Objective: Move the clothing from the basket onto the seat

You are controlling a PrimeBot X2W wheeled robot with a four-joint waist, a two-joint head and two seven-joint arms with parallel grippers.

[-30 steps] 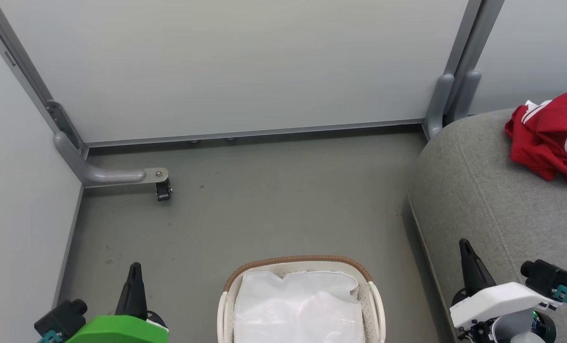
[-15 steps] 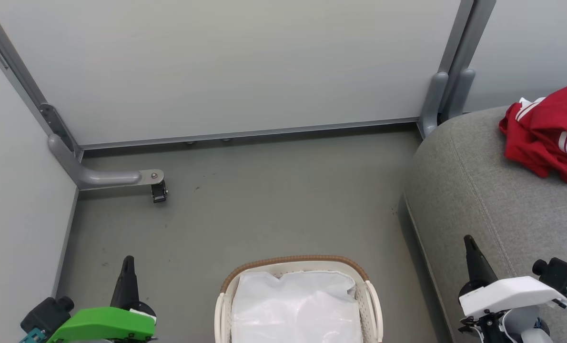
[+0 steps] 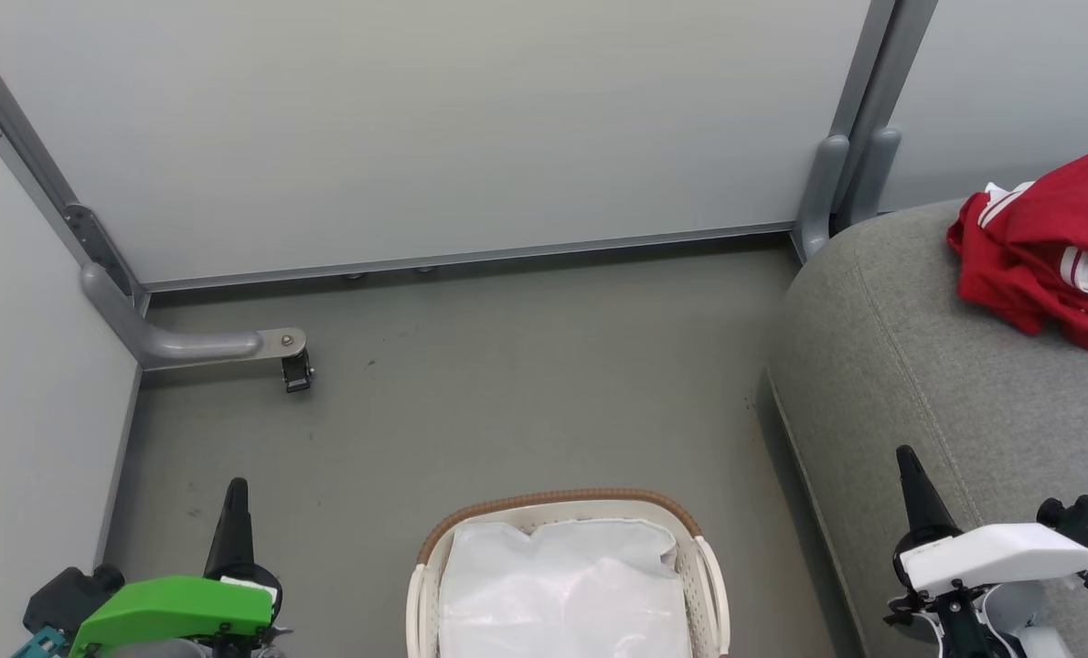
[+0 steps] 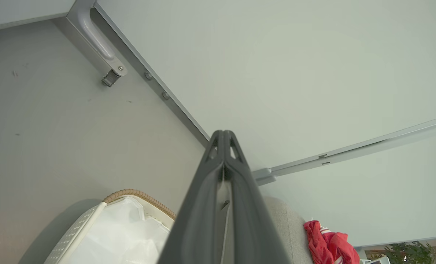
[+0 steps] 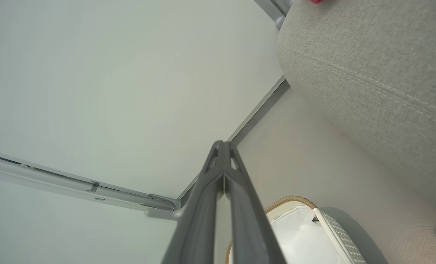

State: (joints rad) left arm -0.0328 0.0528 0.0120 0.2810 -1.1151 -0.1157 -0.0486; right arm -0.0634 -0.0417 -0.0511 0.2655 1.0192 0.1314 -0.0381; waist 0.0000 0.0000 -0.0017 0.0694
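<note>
Two hands, left hand (image 3: 234, 489) and right hand (image 3: 906, 457), hung low with their fingers pressed together, gripping nothing. One heap of red clothing (image 3: 1038, 247) lay on the seat (image 3: 919, 366) toward its far edge, back from the rounded corner; its number of pieces could not be told. One basket (image 3: 553, 500) stood on the floor (image 3: 507, 384) beside the seat's edge, holding one white liner (image 3: 562, 594).
</note>
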